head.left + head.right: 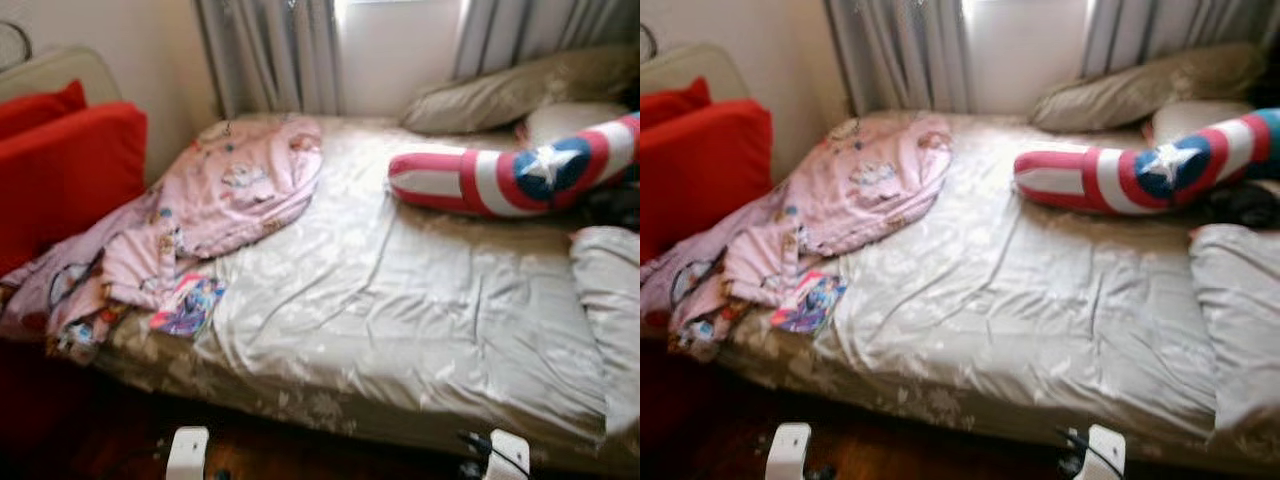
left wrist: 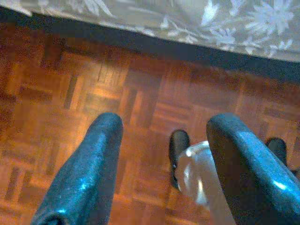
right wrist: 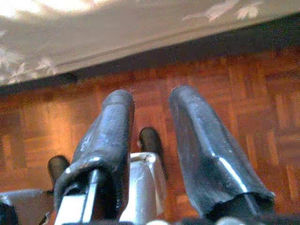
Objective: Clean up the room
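Note:
A bed [image 1: 400, 300] with a crumpled beige flowered sheet lies before me. A pink cartoon-print blanket [image 1: 230, 190] is bunched on its left side and trails over the near left corner. Beside it sits a small colourful picture book or packet [image 1: 188, 305]. A long red, white and blue pillow with a white star [image 1: 520, 175] rests at the right. Both arms hang low in front of the bed. My left gripper [image 2: 166, 124] is open above the parquet floor [image 2: 70, 93]. My right gripper [image 3: 152, 96] is open above the same floor, near the bed's edge [image 3: 140, 33].
A red cushioned seat [image 1: 65, 170] stands left of the bed, touching the blanket. Beige pillows [image 1: 500, 95] lie at the head, under grey curtains [image 1: 270, 55] and a bright window. A folded pale cover [image 1: 610, 300] sits at the right edge. My feet show on the floor [image 2: 178, 145].

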Available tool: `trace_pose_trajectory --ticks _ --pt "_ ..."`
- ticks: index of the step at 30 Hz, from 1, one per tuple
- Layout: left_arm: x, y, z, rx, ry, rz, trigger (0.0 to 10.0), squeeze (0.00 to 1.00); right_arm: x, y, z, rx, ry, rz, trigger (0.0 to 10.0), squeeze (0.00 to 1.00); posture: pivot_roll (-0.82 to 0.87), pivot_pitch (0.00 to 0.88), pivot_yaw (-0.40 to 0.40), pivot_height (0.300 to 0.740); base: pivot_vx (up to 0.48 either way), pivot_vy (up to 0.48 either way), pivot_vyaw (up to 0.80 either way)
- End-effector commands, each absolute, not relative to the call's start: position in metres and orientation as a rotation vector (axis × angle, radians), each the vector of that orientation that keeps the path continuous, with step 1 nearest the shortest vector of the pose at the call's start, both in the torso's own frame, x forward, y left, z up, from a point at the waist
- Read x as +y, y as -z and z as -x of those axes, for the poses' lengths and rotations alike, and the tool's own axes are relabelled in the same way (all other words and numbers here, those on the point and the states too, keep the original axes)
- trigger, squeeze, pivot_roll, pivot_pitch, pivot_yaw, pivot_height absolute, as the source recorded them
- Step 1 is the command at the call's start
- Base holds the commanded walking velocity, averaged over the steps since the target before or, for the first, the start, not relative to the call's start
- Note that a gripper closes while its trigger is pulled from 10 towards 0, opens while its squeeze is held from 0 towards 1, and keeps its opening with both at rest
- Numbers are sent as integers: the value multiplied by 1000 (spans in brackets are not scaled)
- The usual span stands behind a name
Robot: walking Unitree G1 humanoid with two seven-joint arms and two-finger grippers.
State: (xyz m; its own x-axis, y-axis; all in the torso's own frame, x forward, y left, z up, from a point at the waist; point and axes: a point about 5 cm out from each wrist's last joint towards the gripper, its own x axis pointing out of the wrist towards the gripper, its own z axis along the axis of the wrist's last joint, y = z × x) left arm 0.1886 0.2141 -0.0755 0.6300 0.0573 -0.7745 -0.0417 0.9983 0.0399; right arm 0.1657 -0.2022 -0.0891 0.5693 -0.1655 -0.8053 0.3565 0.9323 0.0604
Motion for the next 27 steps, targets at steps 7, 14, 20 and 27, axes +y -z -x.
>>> trace_pose_trajectory --ticks 7,14,20,27 --pt "218 77 -185 900 -80 -23 10000 0 -197 87 -171 901 288 -233 10000 0 58 6 27 740 0 480 0" --pt "218 77 -185 900 -83 -20 10000 0 -197 87 -172 898 285 -235 10000 0 60 14 28 740 0 480 0" --pt "218 77 -186 899 -87 -17 10000 0 -196 86 -174 890 279 -235 10000 0 63 18 23 740 0 480 0" --pt "217 76 -187 897 -92 -11 10000 0 -196 85 -176 888 258 -223 10000 0 64 24 19 740 0 480 0"
